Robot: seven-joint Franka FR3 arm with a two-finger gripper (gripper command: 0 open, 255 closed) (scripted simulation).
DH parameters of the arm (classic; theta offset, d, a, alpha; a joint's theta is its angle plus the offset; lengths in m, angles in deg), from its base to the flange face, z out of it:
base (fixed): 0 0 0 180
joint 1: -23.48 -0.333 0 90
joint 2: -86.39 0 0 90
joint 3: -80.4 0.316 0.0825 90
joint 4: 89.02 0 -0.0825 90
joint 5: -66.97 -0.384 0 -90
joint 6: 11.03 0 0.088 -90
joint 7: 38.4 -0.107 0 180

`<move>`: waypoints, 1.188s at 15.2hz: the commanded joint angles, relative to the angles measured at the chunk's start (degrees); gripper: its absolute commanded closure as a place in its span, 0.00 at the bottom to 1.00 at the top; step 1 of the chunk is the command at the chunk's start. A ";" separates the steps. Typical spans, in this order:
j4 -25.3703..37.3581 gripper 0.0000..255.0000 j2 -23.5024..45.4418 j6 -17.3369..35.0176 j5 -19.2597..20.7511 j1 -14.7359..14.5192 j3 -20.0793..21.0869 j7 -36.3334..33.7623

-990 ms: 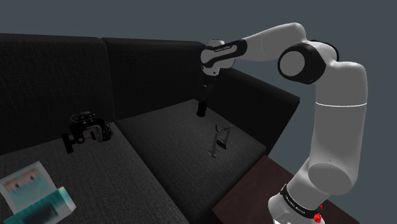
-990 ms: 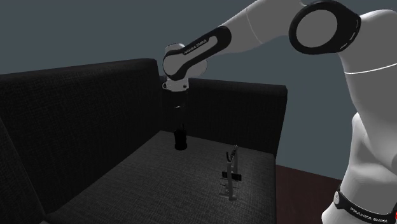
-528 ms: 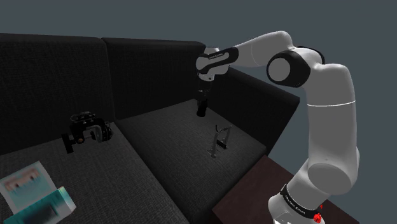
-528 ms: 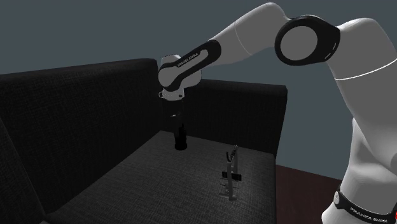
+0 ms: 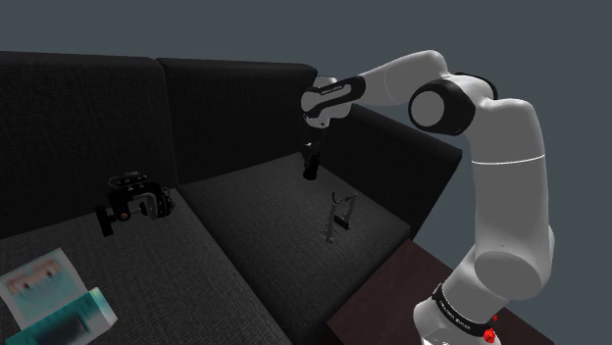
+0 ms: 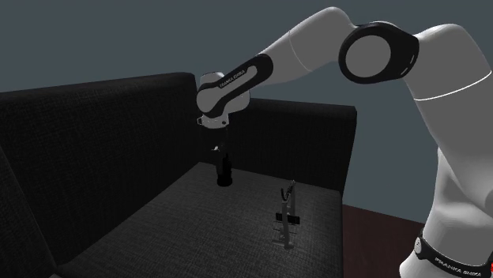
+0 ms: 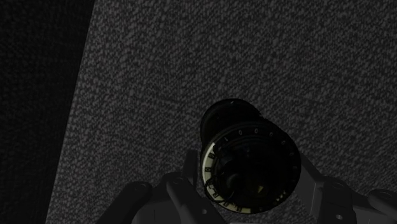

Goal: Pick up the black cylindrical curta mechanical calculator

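Note:
The black cylindrical calculator stands upright on the dark sofa seat, near the backrest. My gripper hangs straight down over it with the fingertips around its upper part. In the wrist view the calculator's round top, ringed with pale numerals, sits between the two black fingers, which stand open on either side of it. The gripper is still open around it. The calculator still rests on the cushion.
A thin metal and black tool stands on the same cushion, nearer the armrest. A black gadget and a teal and white box lie on the cushion at the shoulder view's left. A dark wooden surface adjoins the sofa.
The hand has come down from above the calculator until the fingers surround its top. The fingers, open before, have not yet closed on it. The calculator has not moved.

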 commanded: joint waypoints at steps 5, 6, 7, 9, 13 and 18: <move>0.04 1.00 0.10 -0.01 -0.02 0.02 0.02 0.03; 0.01 1.00 0.04 -0.03 -0.01 0.00 0.02 0.02; 0.24 1.00 -0.32 -0.61 0.07 -0.02 -0.03 -0.05; 0.74 1.00 -1.00 -1.78 0.24 -0.05 -0.12 -0.20; 1.97 1.00 -2.22 -4.22 0.54 -0.09 -0.28 -0.47; 3.84 1.00 -3.54 -7.37 0.88 -0.11 -0.45 -0.81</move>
